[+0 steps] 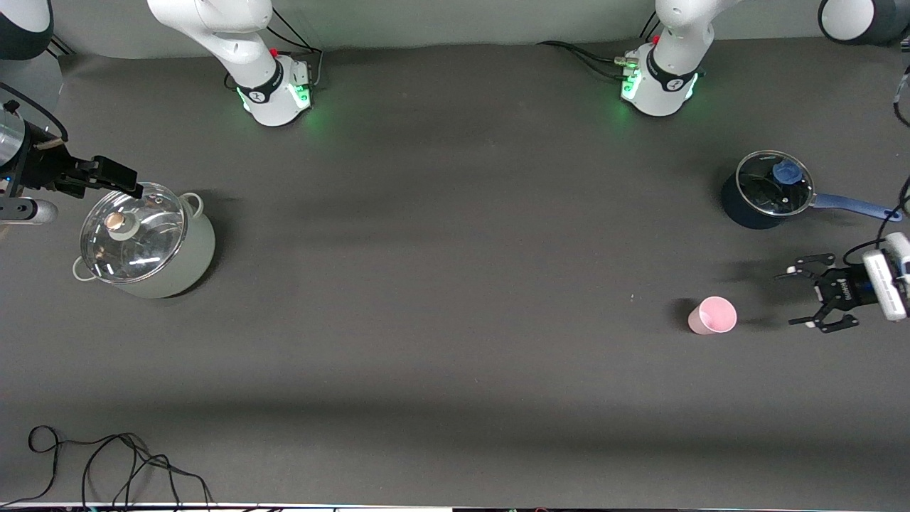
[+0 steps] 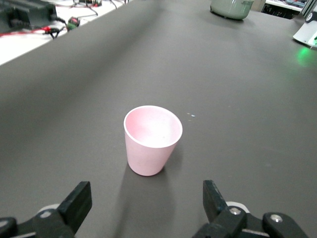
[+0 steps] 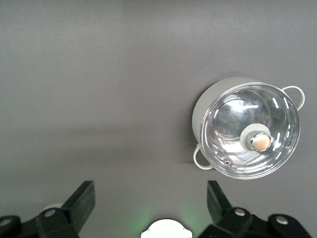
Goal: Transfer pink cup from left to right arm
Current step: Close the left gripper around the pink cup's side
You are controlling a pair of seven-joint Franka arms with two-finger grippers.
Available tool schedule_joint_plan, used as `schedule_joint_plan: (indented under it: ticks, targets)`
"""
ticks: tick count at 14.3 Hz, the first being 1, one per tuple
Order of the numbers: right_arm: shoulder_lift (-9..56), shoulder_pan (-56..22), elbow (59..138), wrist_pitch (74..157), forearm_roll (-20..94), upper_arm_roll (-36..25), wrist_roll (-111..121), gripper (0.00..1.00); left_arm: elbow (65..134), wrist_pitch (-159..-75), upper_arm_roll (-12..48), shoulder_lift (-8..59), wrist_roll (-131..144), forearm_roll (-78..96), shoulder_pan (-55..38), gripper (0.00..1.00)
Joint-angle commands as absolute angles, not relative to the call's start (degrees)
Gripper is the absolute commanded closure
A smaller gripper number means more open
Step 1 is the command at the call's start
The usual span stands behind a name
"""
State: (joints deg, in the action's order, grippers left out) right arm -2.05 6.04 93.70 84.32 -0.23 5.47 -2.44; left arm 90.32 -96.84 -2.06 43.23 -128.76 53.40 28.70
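I see even overhead light, dim matte bench (image 1: 441,284) with soft shadow bands. Glare streaks on glass lid (image 1: 132,232) of grey pot. Green base LEDs tint bench. Pink cup (image 1: 712,316) casts short shadow toward right arm's end. My left wrist view: background soft.

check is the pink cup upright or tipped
Upright: the pink cup stands on its base, open mouth up, empty, ahead of the open left gripper.

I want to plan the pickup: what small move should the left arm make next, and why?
Probably ease the left gripper forward and down around the pink cup. Its fingers are open and higher than the cup, which stands upright on the table, untouched, just ahead of them.
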Motion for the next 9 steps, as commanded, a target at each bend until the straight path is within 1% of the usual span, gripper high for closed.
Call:
schedule_joint_plan:
  ticks: [1,5,9]
  targets:
    - [-1.6,5.9,92.6,83.8,0.6,5.1,-2.3,0.00,90.0,-97.6,-1.8,47.4,-138.2,58.7,29.1,0.00]
    - [-1.5,5.8,92.5,83.8,0.7,5.4,-2.5,0.00,91.4,-98.1,-1.7,50.6,-146.3,64.5,28.7,0.00]
    - [-1.4,5.9,92.2,83.8,0.6,5.4,-2.5,0.00,93.4,-99.6,-0.4,52.2,-150.2,67.8,27.6,0.00]
